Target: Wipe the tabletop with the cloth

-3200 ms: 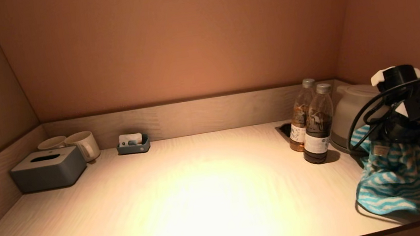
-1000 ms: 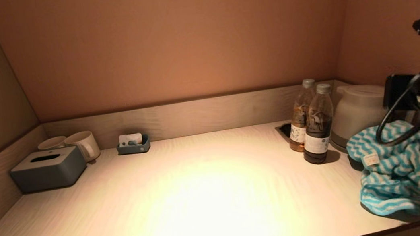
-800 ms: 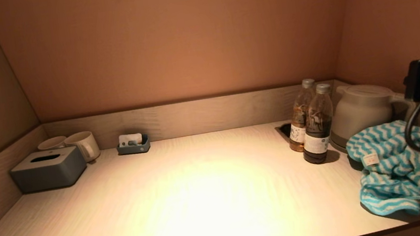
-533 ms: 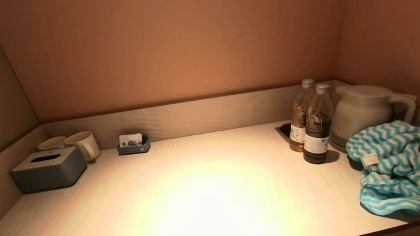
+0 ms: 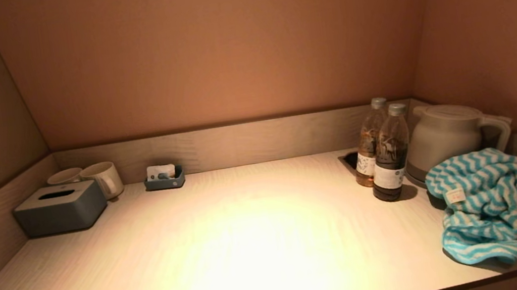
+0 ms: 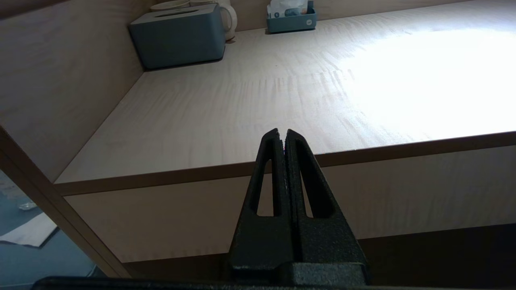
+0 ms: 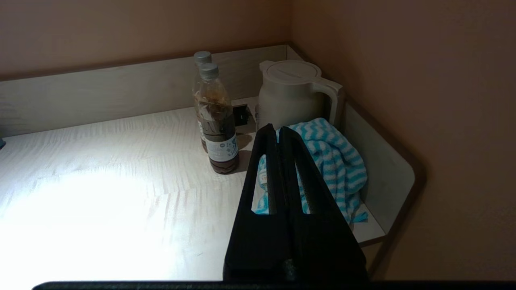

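Both arms are pulled back off the surface [image 5: 252, 245]; left tool [image 6: 282, 135] and right tool [image 7: 278, 131] each have fingers pressed together, holding nothing.

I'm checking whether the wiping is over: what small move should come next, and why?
Probably none beyond staying parked. The cloth lies bunched by the kettle, free of both grippers; the right gripper and left gripper sit shut off the tabletop.
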`<state>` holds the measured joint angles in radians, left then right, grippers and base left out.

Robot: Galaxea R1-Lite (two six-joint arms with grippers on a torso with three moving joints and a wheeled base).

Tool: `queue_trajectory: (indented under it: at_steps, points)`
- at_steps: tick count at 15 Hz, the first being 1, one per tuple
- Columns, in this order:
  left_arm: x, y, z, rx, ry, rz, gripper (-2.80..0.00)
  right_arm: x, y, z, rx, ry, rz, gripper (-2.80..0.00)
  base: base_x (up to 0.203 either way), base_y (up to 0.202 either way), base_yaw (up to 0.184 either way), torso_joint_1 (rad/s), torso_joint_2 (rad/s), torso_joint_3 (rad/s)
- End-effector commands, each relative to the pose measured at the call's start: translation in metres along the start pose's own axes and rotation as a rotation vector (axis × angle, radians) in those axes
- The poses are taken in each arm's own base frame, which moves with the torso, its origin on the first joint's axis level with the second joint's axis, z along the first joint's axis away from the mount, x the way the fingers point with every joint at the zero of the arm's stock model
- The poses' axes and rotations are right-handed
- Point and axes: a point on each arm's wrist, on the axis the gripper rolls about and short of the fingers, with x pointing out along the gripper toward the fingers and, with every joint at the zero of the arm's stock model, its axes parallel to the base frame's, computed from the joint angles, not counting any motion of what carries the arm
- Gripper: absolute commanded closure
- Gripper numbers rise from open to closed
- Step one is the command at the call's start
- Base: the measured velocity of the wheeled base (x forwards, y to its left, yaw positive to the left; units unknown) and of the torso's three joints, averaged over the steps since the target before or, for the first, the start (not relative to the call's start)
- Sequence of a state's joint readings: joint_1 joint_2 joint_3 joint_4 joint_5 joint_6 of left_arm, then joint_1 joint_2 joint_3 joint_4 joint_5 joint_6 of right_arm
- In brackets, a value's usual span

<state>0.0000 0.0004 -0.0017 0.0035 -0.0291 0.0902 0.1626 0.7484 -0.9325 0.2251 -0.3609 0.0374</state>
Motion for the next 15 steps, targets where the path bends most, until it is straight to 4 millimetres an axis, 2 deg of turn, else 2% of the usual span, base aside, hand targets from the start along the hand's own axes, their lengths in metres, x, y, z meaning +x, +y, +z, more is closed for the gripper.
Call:
queue_trajectory:
  at_steps: [1, 6, 15]
  points:
    - [0.000, 0.000, 0.000, 0.000, -0.001, 0.002, 0.00, -0.019, -0.008, -0.004, 0.020, -0.050, -0.026, 0.00, 0.000, 0.000, 0.000, 0.000, 0.00, 0.000]
    - [0.000, 0.000, 0.000, -0.003, -0.001, 0.002, 0.00, -0.044, -0.018, -0.026, 0.000, -0.101, -0.031, 0.00, 0.000, 0.000, 0.000, 0.000, 0.00, 0.000]
    - [0.000, 0.000, 0.000, -0.004, 0.001, 0.001, 0.00, -0.085, -0.030, -0.045, -0.002, -0.224, 0.038, 0.00, 0.000, 0.000, 0.000, 0.000, 0.00, 0.000]
